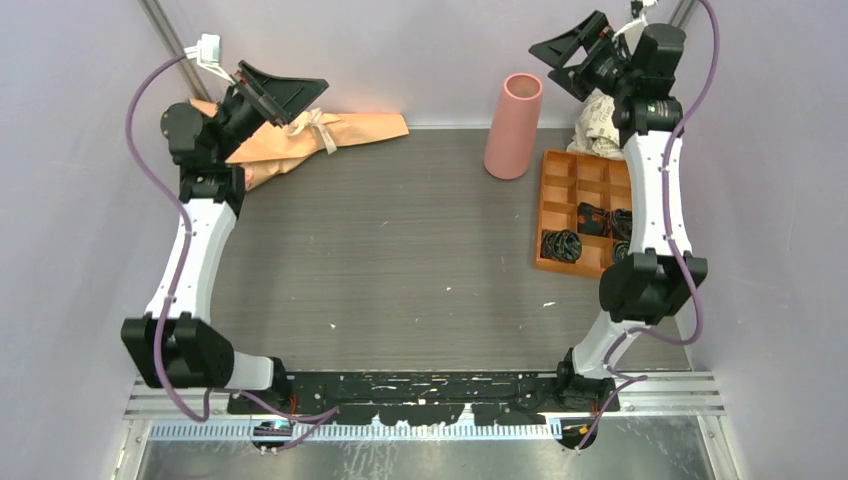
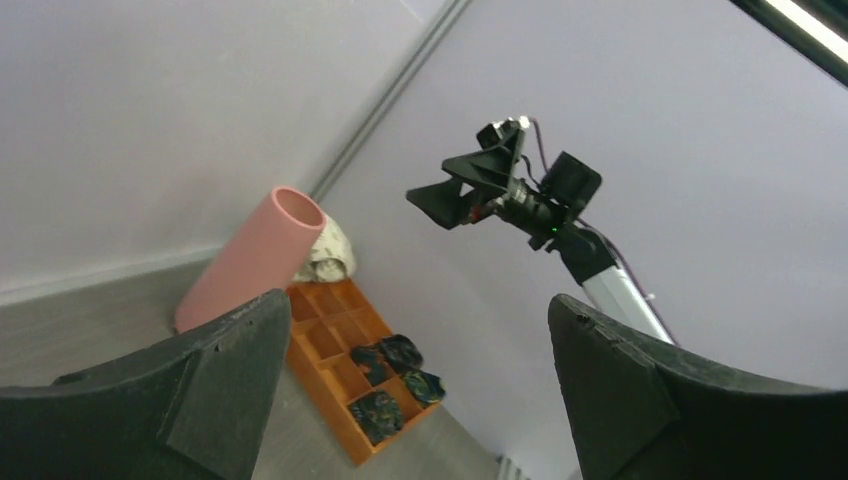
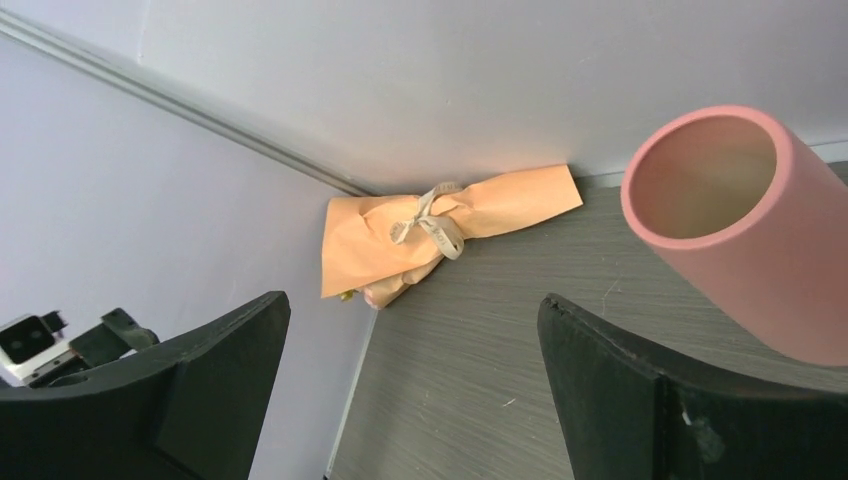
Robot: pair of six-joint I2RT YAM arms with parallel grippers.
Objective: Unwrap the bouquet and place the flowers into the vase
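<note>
1. Grey wood-grain tabletop (image 1: 400, 270) enclosed by pale lilac walls (image 1: 430, 50). The bouquet (image 1: 355, 130), a peach-tan paper cone cinched by a beige ribbon (image 1: 318, 124), lies on its side in the far left corner against the back wall, its narrow end pointing toward the middle.
2. The flowers are wrapped and almost wholly hidden. Only a trace of pink (image 3: 385, 292) shows at the cone's wide end in the right wrist view.
3. The vase (image 1: 513, 125), a tall salmon-pink matte cylinder, stands upright at the far edge, well apart from the bouquet, with its mouth open and nothing inside.
4. The left gripper (image 1: 290, 98) hangs above the cone's wide end, fingers spread wide and holding nothing. Its camera faces across the cell, not down at the paper.
5. The right gripper (image 1: 575, 50) is raised near the far right corner, fingers likewise wide and empty.
6. An orange compartment tray (image 1: 556, 165) holding black bundles (image 1: 562, 243) sits just right of the vase, with crumpled white paper (image 1: 600, 125) behind it.
7. Judgement: unwrapping has not begun, and the knot comes first. The nearer left arm would best pin the paper at its narrow end, away from the blooms, while a loose ribbon tail is drawn outward gently.
</note>
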